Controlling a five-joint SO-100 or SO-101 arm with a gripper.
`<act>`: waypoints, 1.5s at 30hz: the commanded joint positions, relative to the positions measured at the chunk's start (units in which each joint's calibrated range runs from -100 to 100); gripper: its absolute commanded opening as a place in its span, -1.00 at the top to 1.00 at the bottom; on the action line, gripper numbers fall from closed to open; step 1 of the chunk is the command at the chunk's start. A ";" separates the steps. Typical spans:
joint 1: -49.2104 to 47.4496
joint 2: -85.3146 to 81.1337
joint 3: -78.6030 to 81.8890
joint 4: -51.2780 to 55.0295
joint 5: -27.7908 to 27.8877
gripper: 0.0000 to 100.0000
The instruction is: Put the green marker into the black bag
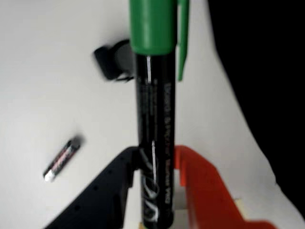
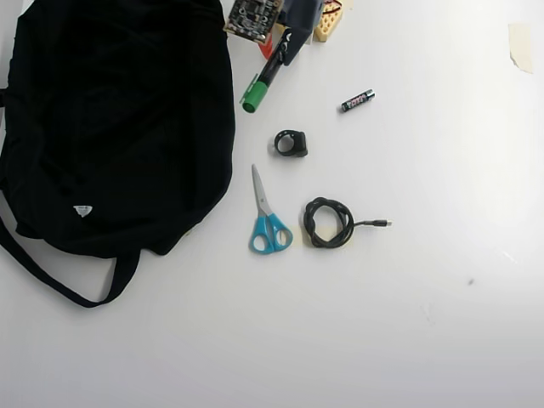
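The end effector [image 1: 155, 191] is clenched on the green marker [image 1: 153, 95], a black finger on one side of the barrel and an orange one on the other, pinching it near the tail end. In the wrist view the green cap tilts toward the camera, out over the white counter [image 1: 47, 95]. From the overhead view the marker [image 2: 262, 82] hangs at a slant near the top edge, its cap end just beside the right-hand border of the black bag [image 2: 119, 119], not yet over the fabric as far as I can tell.

So the pick looks done and the carry is the step in hand. The next move calls for swinging the marker leftward in the overhead view until it sits above the bag, finding the opening, and only then letting go. I cannot see where the bag's mouth is; the cloth reads as one dark mass.

The counter is plain, white and matte. On it lie a small battery [image 2: 358, 101], a small black clip-like piece [image 2: 291, 143], blue-handled scissors [image 2: 269, 217] and a coiled black cable [image 2: 330, 223], all well apart from the bag. Nothing of the room beyond shows.
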 commanded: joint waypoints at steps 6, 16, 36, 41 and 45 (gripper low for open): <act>6.91 -1.85 -1.83 -2.50 -11.13 0.96; 14.69 -1.69 -0.84 -2.85 -18.41 0.96; 34.88 19.39 -1.83 -15.08 -13.96 0.96; 43.18 27.03 -9.02 -24.90 -11.54 0.96; 45.43 43.79 -20.16 -24.90 -9.29 0.96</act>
